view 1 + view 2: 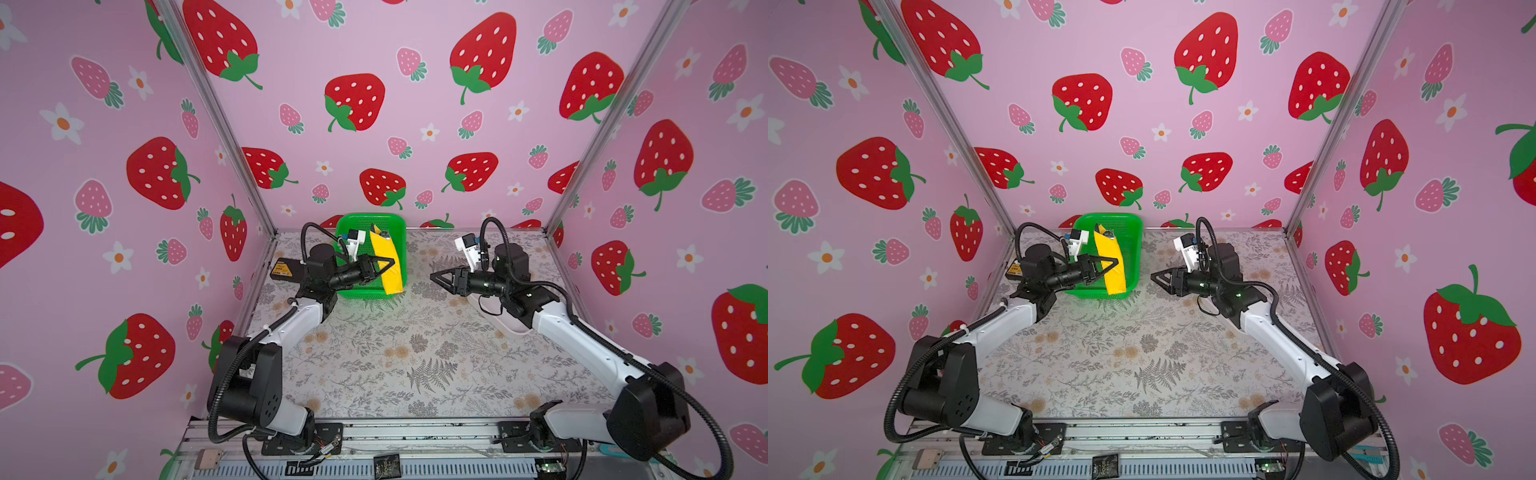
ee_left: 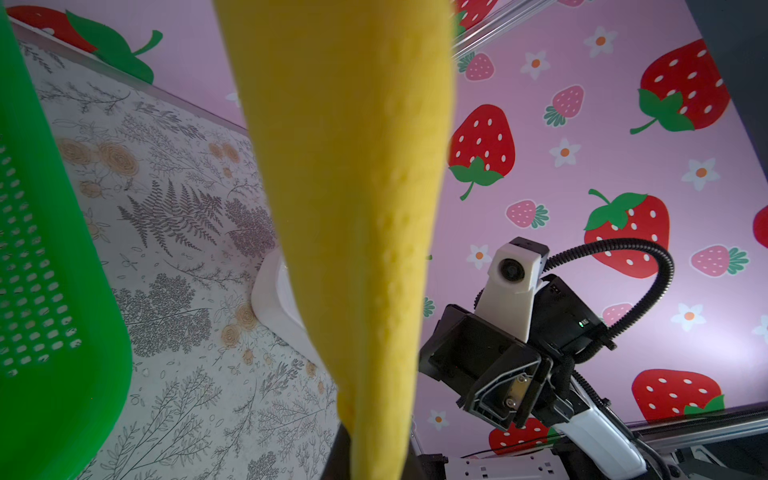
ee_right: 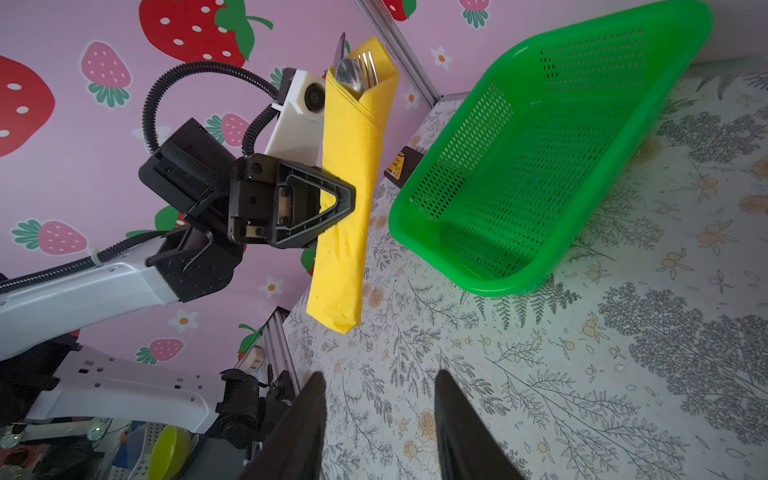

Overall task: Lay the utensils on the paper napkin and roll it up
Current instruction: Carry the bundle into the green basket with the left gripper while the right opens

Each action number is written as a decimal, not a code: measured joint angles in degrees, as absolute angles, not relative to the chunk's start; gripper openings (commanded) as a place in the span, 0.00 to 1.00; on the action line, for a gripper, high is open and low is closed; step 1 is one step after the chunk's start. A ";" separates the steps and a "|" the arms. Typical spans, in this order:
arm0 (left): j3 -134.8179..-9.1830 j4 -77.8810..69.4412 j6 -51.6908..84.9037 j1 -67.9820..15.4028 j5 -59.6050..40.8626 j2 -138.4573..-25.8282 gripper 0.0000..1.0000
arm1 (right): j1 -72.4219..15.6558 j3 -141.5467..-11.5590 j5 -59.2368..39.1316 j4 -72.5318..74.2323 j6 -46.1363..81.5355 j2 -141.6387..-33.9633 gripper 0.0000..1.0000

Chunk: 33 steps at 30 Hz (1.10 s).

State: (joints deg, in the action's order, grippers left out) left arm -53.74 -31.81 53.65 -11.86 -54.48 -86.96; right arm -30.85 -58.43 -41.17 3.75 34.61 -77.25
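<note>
The paper napkin (image 1: 388, 259) (image 1: 1112, 266) is a rolled yellow tube held upright in the air, and in both top views it appears in front of the green basket. My left gripper (image 1: 388, 266) (image 1: 1115, 264) (image 3: 349, 199) is shut on its middle. The utensils (image 3: 357, 72), fork tines and a spoon bowl, stick out of the roll's top end, and their handles are hidden inside. The left wrist view is filled by the napkin (image 2: 353, 187) running up from the left gripper (image 2: 374, 444). My right gripper (image 1: 434, 277) (image 1: 1154, 276) (image 3: 380, 376) is open and empty, a short way right of the roll.
The green perforated basket (image 1: 353, 293) (image 1: 1088, 293) (image 3: 498, 286) stands empty at the back, left of centre. A white oblong dish (image 1: 507, 326) (image 2: 274, 303) lies under my right arm. A black and yellow box (image 1: 282, 269) sits by the left wall.
</note>
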 measured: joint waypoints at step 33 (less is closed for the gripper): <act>-82.96 -0.14 32.36 -7.01 -57.58 -116.62 0.00 | -30.89 -65.98 -41.60 7.99 41.32 -97.36 0.51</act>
State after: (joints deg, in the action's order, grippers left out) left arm -82.96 -0.14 32.36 -7.01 -57.58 -116.62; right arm -30.89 -65.98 -41.60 7.99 41.32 -97.36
